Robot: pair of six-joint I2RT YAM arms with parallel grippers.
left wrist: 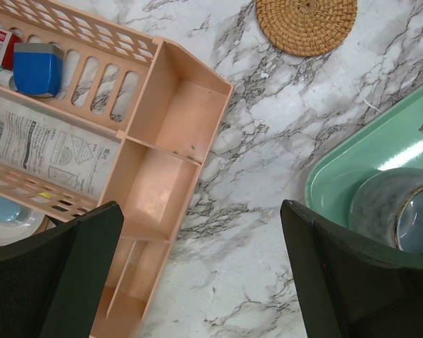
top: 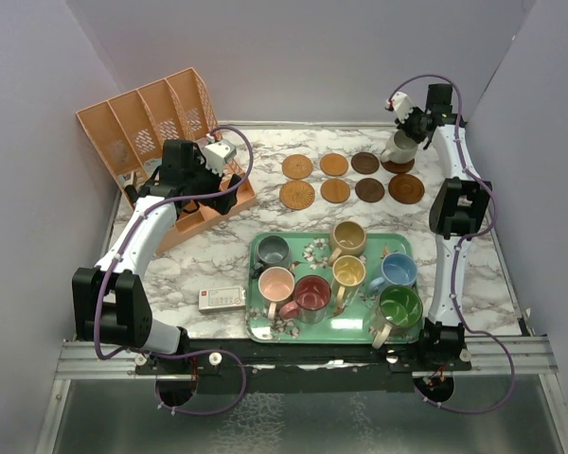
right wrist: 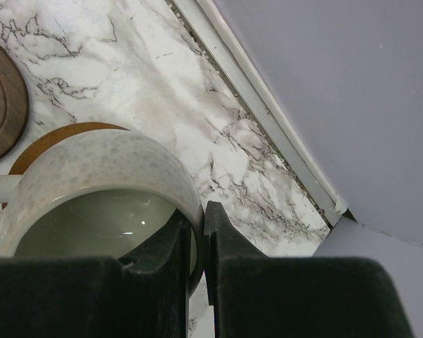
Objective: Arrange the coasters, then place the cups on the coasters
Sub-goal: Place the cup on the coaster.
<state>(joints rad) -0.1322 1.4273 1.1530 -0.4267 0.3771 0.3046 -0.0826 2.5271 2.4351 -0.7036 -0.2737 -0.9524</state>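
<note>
Eight round coasters lie in two rows at the back, from a woven one point(top: 297, 166) to a brown one point(top: 406, 188). My right gripper point(top: 407, 135) is shut on the rim of a cream cup point(right wrist: 99, 183), one finger inside and one outside. It holds the cup tilted just above the back right coaster point(right wrist: 49, 141). Several cups stand on the green tray point(top: 265, 326), among them grey point(top: 272, 251), tan point(top: 347, 236) and green point(top: 399, 305). My left gripper point(left wrist: 201, 282) hangs open over bare marble, between the orange organizer point(left wrist: 155, 183) and the grey cup point(left wrist: 402, 211).
A tall orange file rack point(top: 156, 118) stands at the back left, behind the organizer. A small white box point(top: 221, 299) lies left of the tray. The table's raised rim point(right wrist: 268, 120) and the grey wall run close behind the cream cup.
</note>
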